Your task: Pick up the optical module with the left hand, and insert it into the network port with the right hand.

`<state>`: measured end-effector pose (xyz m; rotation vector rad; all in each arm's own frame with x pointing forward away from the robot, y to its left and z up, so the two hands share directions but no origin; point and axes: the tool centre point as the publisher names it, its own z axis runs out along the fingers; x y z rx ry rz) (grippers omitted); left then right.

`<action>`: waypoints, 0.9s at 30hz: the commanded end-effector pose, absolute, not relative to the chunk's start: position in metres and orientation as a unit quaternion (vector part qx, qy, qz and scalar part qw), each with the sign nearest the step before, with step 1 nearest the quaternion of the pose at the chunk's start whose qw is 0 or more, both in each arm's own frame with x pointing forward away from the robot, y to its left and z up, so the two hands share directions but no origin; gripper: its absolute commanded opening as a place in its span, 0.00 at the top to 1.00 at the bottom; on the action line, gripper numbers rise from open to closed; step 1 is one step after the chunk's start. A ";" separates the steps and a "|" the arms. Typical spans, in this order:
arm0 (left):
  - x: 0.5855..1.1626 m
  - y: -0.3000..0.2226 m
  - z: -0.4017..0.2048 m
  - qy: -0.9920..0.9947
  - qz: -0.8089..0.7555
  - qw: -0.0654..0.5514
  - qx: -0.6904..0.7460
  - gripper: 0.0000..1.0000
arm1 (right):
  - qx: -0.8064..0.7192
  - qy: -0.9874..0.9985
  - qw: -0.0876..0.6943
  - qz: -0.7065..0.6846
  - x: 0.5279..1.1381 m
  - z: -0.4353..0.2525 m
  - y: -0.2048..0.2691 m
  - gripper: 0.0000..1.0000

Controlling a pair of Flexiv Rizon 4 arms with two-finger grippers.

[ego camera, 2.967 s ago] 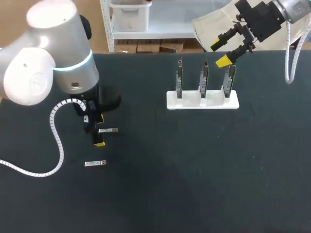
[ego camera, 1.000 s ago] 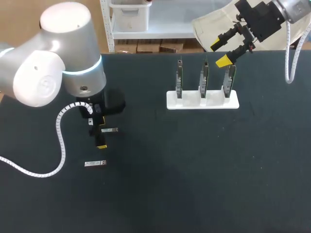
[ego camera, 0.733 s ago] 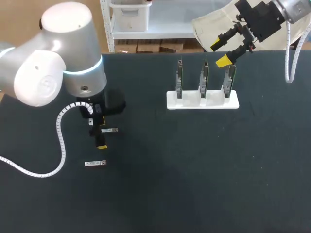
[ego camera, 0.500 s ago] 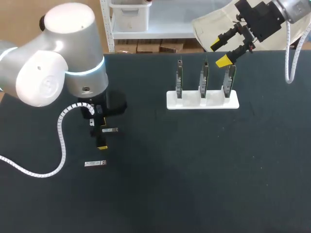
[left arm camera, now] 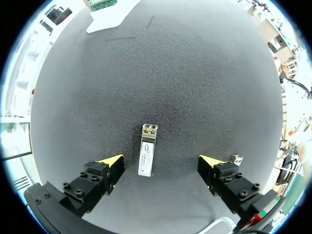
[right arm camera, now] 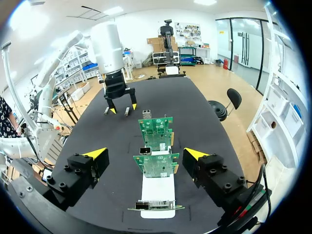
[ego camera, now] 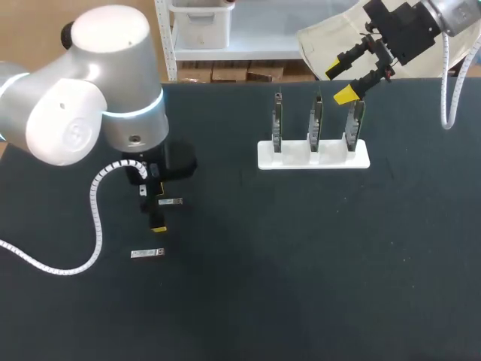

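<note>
A small silver optical module (ego camera: 170,201) lies flat on the black table. My left gripper (ego camera: 155,204) hangs just over it, open. In the left wrist view the module (left arm camera: 147,149) lies between the spread yellow-tipped fingers (left arm camera: 113,162), nearer one finger and touching neither. A second module (ego camera: 147,253) lies nearer the front edge, and it also shows beside the other finger (left arm camera: 235,158). Three upright green network boards (ego camera: 316,120) stand in a white holder (ego camera: 313,156). My right gripper (ego camera: 343,83) is open, raised behind the holder's right end; the boards (right arm camera: 157,164) line up ahead of it (right arm camera: 145,154).
The black tabletop (ego camera: 301,256) spreads wide in front of and to the right of the holder. A white coiled cable (ego camera: 89,218) hangs from my left arm down to the table's left side.
My left arm has edged slightly to the right above the module. Both modules, the holder and the right arm have stayed put.
</note>
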<state>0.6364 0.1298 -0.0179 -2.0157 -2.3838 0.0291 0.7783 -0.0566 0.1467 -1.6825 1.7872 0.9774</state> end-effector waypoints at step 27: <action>0.637 0.129 -0.018 -0.767 -0.005 -0.001 -0.642 0.00 | -0.617 0.656 0.249 0.356 0.776 0.147 -0.057 0.00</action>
